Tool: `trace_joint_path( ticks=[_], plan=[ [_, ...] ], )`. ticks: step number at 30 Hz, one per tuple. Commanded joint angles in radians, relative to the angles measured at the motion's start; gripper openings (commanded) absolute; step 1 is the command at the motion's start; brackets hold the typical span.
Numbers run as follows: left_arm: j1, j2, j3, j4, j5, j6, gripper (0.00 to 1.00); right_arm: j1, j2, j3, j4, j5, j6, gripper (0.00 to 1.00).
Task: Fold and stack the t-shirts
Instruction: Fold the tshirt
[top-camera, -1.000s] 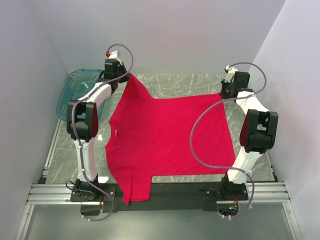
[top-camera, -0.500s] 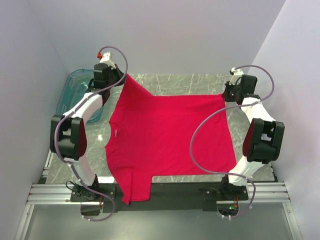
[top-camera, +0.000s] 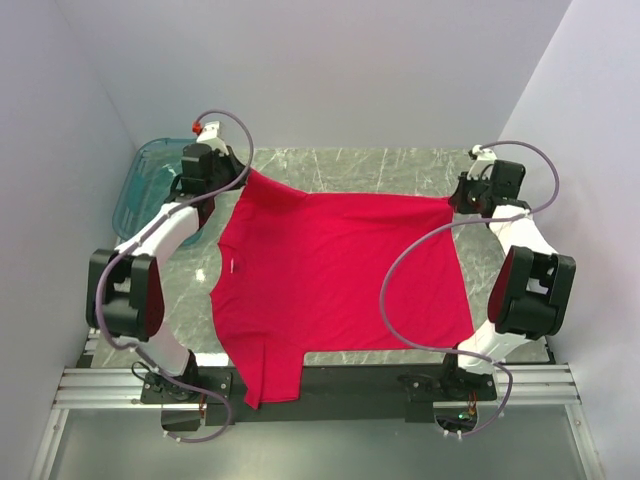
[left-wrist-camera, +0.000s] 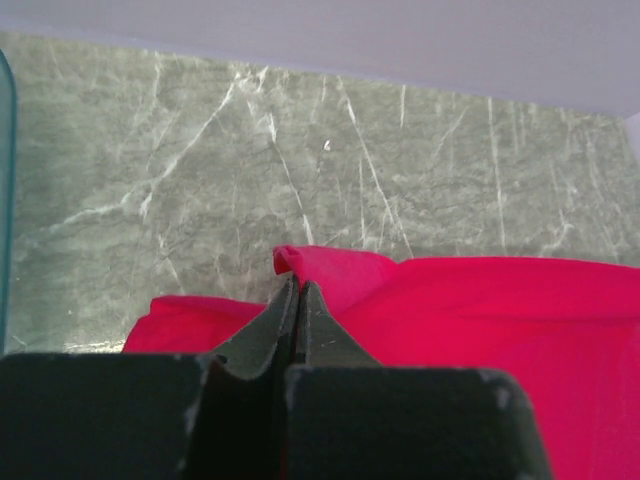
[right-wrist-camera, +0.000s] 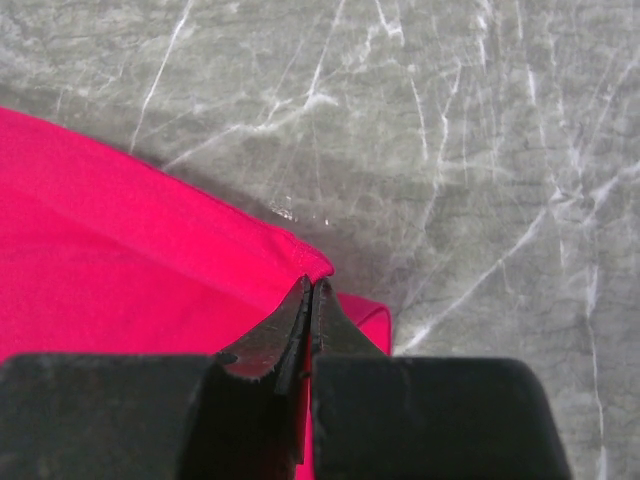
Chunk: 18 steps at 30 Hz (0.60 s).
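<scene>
The red t-shirt (top-camera: 335, 275) lies spread across the marble table, its neck to the left with a small white label (top-camera: 234, 266) and one sleeve hanging over the near edge. My left gripper (top-camera: 244, 172) is shut on the shirt's far left sleeve; in the left wrist view (left-wrist-camera: 296, 283) its jaws are pressed together on the red cloth (left-wrist-camera: 480, 310). My right gripper (top-camera: 450, 199) is shut on the shirt's far right hem corner; in the right wrist view (right-wrist-camera: 310, 285) the cloth (right-wrist-camera: 120, 260) is pinched between its jaws.
A see-through teal tub (top-camera: 142, 183) stands at the far left beside the left arm; its edge shows in the left wrist view (left-wrist-camera: 4, 180). Grey walls close in on three sides. Bare marble (top-camera: 380, 165) lies beyond the shirt. A cable loops over the shirt's right part.
Both grippers have moved outward and higher with the cloth in them, the left to the left and the right to the right. The shirt's far edge is pulled flatter and straighter.
</scene>
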<state>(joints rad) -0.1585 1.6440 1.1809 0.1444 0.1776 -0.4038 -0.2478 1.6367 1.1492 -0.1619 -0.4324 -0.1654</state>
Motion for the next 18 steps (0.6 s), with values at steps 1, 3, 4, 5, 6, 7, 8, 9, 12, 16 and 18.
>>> trace_joint_path(
  ticks=[1,3,4,5,6,7,8,9,12,16,18],
  plan=[
    [0.005,-0.11,-0.033,0.034,-0.012,0.036,0.0,-0.025,-0.067,-0.016,0.022,-0.028,-0.008,0.0],
    [0.005,-0.134,-0.062,0.034,-0.01,0.037,0.01,-0.028,-0.072,-0.026,0.018,-0.035,-0.014,0.0],
    [0.005,-0.159,-0.073,0.037,-0.01,0.034,0.01,-0.028,-0.077,-0.029,0.018,-0.037,-0.017,0.0],
    [0.005,-0.173,-0.084,0.038,-0.01,0.033,0.0,-0.028,-0.077,-0.032,0.016,-0.039,-0.017,0.0],
    [0.005,-0.185,-0.105,0.04,-0.01,0.031,0.0,-0.03,-0.08,-0.035,0.016,-0.042,-0.019,0.0],
    [0.005,-0.209,-0.115,0.04,-0.012,0.028,0.01,-0.03,-0.078,-0.036,0.013,-0.045,-0.019,0.0],
    [0.005,-0.222,-0.124,0.041,-0.01,0.026,0.0,-0.03,-0.078,-0.037,0.012,-0.046,-0.019,0.0],
    [0.005,-0.231,-0.145,0.044,-0.009,0.023,0.01,-0.03,-0.077,-0.034,0.012,-0.049,-0.019,0.0],
    [0.004,-0.259,-0.17,0.041,-0.003,0.017,0.0,-0.03,-0.069,-0.022,0.005,-0.061,-0.013,0.0],
    [0.004,-0.277,-0.19,0.04,0.003,0.014,0.0,-0.028,-0.032,0.012,-0.013,-0.081,-0.009,0.0],
    [0.005,-0.279,-0.19,0.038,0.008,0.014,0.0,-0.027,-0.012,0.044,-0.024,-0.086,-0.008,0.0]
  ],
)
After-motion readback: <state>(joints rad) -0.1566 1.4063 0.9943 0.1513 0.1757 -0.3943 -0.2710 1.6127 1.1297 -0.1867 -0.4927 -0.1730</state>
